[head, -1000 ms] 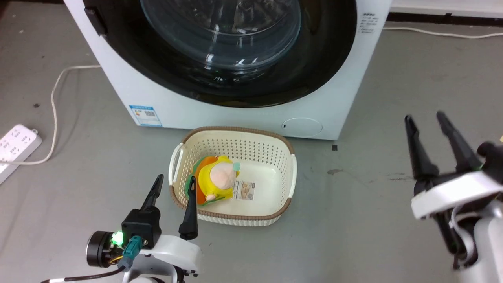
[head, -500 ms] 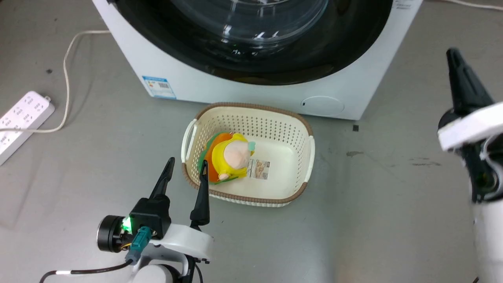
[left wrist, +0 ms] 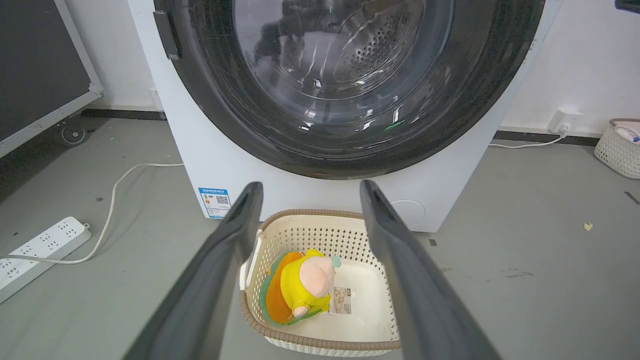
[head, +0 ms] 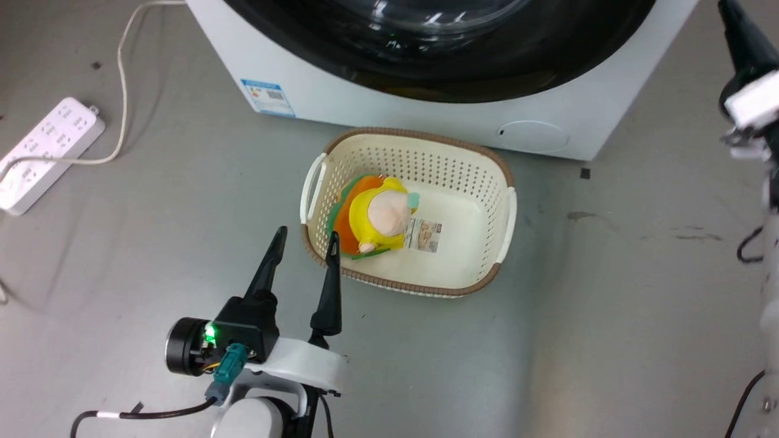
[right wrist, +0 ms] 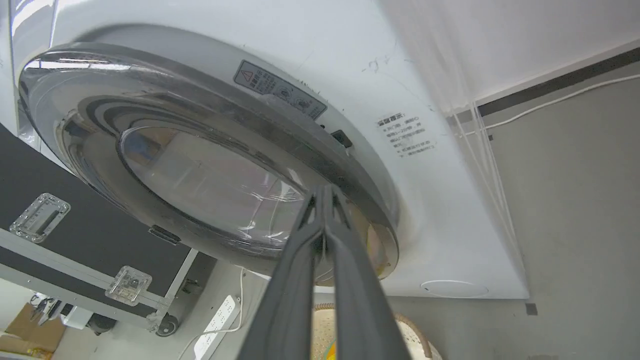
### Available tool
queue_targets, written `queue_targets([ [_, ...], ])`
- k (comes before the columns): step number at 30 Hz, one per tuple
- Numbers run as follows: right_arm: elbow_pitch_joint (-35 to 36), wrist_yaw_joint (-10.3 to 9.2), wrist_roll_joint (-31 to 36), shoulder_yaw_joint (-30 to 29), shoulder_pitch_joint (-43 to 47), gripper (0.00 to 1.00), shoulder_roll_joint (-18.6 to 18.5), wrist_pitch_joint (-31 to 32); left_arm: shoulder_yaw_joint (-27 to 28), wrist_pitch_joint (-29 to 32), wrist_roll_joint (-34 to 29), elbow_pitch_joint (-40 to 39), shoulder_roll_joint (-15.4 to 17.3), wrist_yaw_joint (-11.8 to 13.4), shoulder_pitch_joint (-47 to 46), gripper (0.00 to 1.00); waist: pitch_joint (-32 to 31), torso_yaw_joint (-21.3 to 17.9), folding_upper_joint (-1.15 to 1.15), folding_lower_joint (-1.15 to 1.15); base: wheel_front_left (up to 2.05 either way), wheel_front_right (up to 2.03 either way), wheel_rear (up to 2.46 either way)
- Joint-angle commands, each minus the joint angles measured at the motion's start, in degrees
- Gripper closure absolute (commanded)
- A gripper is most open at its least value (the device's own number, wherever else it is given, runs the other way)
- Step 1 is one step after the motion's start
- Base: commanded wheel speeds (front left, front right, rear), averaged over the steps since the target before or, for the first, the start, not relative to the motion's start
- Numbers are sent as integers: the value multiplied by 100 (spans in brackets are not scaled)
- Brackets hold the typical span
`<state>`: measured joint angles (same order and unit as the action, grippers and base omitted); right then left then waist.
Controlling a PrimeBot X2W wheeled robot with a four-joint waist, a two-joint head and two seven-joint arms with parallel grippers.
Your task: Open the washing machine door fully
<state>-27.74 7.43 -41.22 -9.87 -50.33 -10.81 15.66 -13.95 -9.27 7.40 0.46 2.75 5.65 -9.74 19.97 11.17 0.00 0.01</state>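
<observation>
Right fingers pressed together, empty; left fingers spread wide, empty.

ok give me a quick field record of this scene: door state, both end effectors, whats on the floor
door: large round washing machine door with glossy black rim and clear glass, looks ajar on the white front-loading washing machine
left arm: left end effector open, empty, near the basket
right arm: right end effector shut, holding nothing, tips pointing at the door's rim; contact unclear
basket: cream perforated plastic basket with brown rim, on the floor before the machine
contents: yellow and orange plush toy
floor, left: white power strip
</observation>
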Motion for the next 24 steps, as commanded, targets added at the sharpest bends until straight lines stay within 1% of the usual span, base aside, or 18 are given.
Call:
queue_targets([
  [1,-98,4,-120,-42,-241,100,-40,53,-34,-51,42,-10,8,41,-97,0,54,47,0,-1,0,0,0],
  [8,-956,4,-414,-307,-1096,100,-229,480,-229,-134,153,-21,9,133,-200,0,270,233,0,-1,0,0,0],
  [14,-2031,5,-727,-605,-1948,100,-452,1080,-379,-206,237,-5,10,198,-268,0,447,377,0,-1,0,0,0],
  [17,-2485,5,-834,-696,-2400,100,-594,1284,-454,-242,278,-8,10,235,-305,0,552,437,0,-1,0,0,0],
  [24,-3262,5,-1082,-819,-3235,100,-775,1791,-597,-326,349,1,11,301,-415,0,777,545,0,-1,0,0,0],
])
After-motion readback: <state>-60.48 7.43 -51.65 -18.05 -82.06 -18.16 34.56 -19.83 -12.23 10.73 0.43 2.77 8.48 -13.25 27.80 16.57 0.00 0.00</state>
